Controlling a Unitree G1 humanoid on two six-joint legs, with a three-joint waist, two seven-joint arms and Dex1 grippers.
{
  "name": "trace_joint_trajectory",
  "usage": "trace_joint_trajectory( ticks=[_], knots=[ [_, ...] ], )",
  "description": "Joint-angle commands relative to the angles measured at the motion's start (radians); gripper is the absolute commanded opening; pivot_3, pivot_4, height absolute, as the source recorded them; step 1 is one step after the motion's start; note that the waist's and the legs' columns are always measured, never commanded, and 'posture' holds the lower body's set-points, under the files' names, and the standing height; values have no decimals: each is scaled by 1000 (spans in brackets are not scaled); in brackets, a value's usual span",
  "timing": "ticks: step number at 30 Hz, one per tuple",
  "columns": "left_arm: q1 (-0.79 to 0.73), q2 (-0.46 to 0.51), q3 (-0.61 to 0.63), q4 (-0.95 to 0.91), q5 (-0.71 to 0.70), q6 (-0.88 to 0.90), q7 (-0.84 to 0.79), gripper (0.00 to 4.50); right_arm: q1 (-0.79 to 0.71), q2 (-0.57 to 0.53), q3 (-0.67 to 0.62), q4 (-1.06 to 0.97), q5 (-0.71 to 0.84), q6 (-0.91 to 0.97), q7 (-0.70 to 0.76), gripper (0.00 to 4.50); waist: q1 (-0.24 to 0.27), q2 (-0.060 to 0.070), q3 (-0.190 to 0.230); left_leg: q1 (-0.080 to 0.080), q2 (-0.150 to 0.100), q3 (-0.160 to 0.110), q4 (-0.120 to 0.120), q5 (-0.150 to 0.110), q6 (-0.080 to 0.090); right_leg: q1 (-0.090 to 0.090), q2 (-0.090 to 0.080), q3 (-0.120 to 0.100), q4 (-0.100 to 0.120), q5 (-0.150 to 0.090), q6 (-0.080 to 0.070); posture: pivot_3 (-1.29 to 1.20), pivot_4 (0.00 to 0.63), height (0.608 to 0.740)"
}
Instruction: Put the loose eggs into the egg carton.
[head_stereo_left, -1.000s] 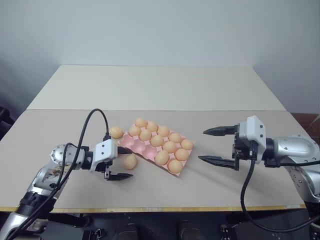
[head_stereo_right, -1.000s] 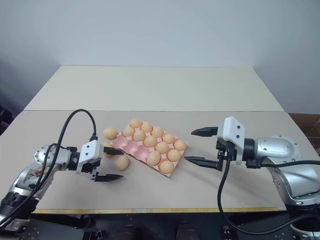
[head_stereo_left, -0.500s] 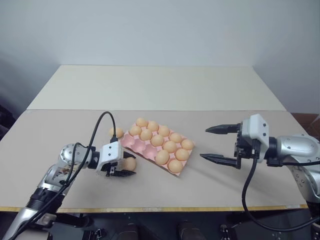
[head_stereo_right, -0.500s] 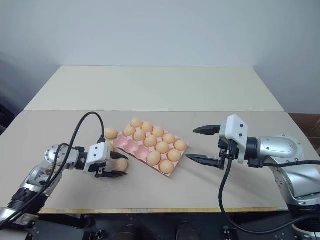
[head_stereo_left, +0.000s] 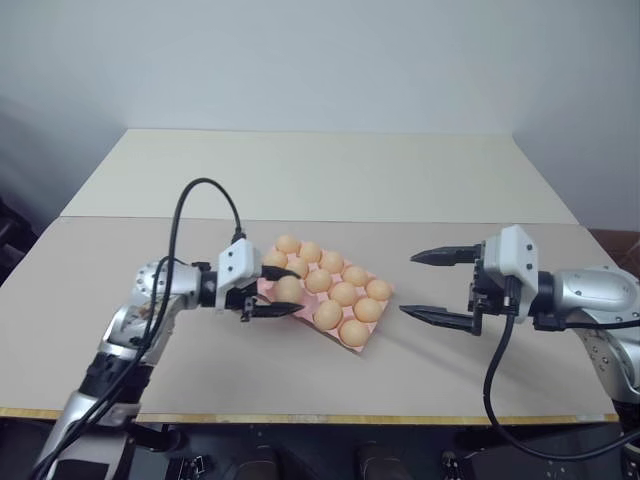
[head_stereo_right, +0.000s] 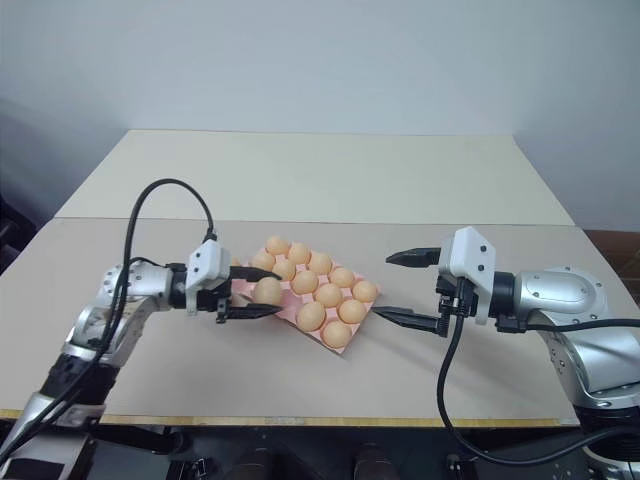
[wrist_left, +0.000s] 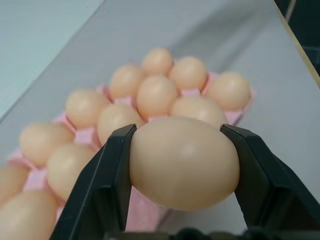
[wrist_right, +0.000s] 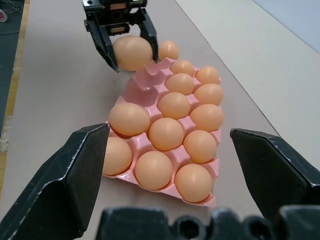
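- Head views: held egg (head_stereo_left: 289, 290) clamped between the black fingers of the left gripper (head_stereo_left: 276, 291), hanging over the near-left end of the carton (head_stereo_left: 372, 338), above the bare pink cups there.
- Also there: right gripper (head_stereo_left: 432, 286) parked just beside the carton's far-right end, jaws wide apart, holding nothing; left arm judged far nearer the vacant cups.
- Also there: one loose egg (head_stereo_right: 236, 264) on the table (head_stereo_left: 330, 180), mostly hidden behind the left gripper, touching or just beside the carton's edge; cannot tell which.
- Left wrist view: egg (wrist_left: 184, 162) gripped across its middle, long axis lying crosswise between the fingers (wrist_left: 112, 180), filled cups beyond and below; shell smooth, tan-orange, no crack visible.
- Right wrist view: carton (wrist_right: 142, 80) seen lengthwise, about ten eggs seated at the near end, bare cups at the far end directly under the left gripper (wrist_right: 129, 52) and its egg (wrist_right: 131, 52); loose egg (wrist_right: 168, 50) just past that corner.
- Judged: placing step under way; next move a short drop into a bare cup, with the egg's crosswise lie likely to need settling.
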Motion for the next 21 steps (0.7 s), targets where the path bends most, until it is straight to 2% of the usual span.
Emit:
trace_joint_trajectory(
  ticks=[1,7,15,21],
  knots=[
    [-56,-39,-37,66,49,-40,25,2457,-8,-13,-28,-28,8,-2,-5,4500,1,0,0,0,0,0,0,0,0,0,0,0,0,0,0,0,150,740],
    [-85,-58,-49,111,56,-47,-2,4463,10,-20,-46,-44,13,5,-12,4500,2,0,0,0,0,0,0,0,0,0,0,0,0,0,0,0,150,740],
    [-67,-7,52,40,-21,25,5,4463,20,-14,-42,-52,19,8,-19,4500,4,0,0,0,0,0,0,0,0,0,0,0,0,0,0,0,150,740],
    [46,183,236,-89,-179,141,-81,4463,14,-7,-35,-37,22,3,-14,4500,-13,0,0,0,0,0,0,0,0,-1,0,0,0,0,0,0,150,740]
  ],
)
